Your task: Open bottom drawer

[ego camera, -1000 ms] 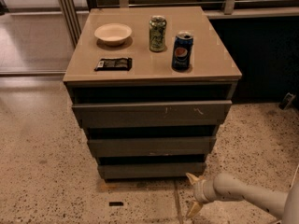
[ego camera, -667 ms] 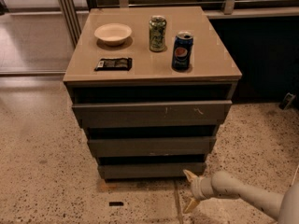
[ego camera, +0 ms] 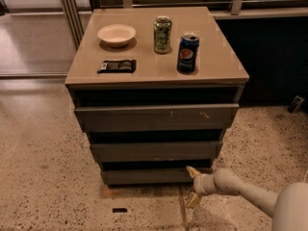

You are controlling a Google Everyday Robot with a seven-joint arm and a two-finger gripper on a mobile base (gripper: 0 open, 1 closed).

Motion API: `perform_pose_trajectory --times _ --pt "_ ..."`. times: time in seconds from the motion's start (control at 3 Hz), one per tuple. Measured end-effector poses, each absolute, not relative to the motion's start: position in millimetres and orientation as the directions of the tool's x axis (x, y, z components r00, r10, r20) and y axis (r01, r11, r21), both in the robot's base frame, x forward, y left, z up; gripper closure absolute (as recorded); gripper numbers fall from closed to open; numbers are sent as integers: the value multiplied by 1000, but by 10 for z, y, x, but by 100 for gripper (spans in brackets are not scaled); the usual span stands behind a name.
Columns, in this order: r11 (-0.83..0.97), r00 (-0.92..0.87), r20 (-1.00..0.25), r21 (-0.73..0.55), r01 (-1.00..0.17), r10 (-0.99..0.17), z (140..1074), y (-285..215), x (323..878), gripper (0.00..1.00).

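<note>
The cabinet has three grey-brown handleless drawers. The bottom drawer (ego camera: 144,175) is the lowest and narrowest, with a plain flat front, and it sits just above the floor. Above it are the middle drawer (ego camera: 154,151) and the top drawer (ego camera: 154,117) with white scratch marks. My gripper (ego camera: 192,186) comes in from the lower right on a white arm. It is open, with one yellowish finger (ego camera: 193,172) at the right part of the bottom drawer's front and the other (ego camera: 192,199) lower, over the floor.
On the cabinet top (ego camera: 211,69) are a white bowl (ego camera: 116,34), a green can (ego camera: 162,34), a blue Pepsi can (ego camera: 187,52) and a dark packet (ego camera: 117,66). Speckled floor surrounds the cabinet. A metal post (ego camera: 70,8) stands behind on the left. A dark wall is on the right.
My gripper has moved slightly left, closer to the bottom drawer's front. The drawers have not moved.
</note>
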State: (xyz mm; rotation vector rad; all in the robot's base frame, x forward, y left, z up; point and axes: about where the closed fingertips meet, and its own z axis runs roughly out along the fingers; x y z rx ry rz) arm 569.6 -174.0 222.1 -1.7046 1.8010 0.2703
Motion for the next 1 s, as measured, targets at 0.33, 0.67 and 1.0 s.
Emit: perform_pose_trajectory --times 0.33,0.67,1.0 --pt "157 14 -532 -274 -949 -846 2007 -1863 6235 0" --pt "157 13 -532 -274 -949 -846 2005 -1860 6235 0" --pt "147 11 -527 -258 -955 -850 1925 -1846 6241 0"
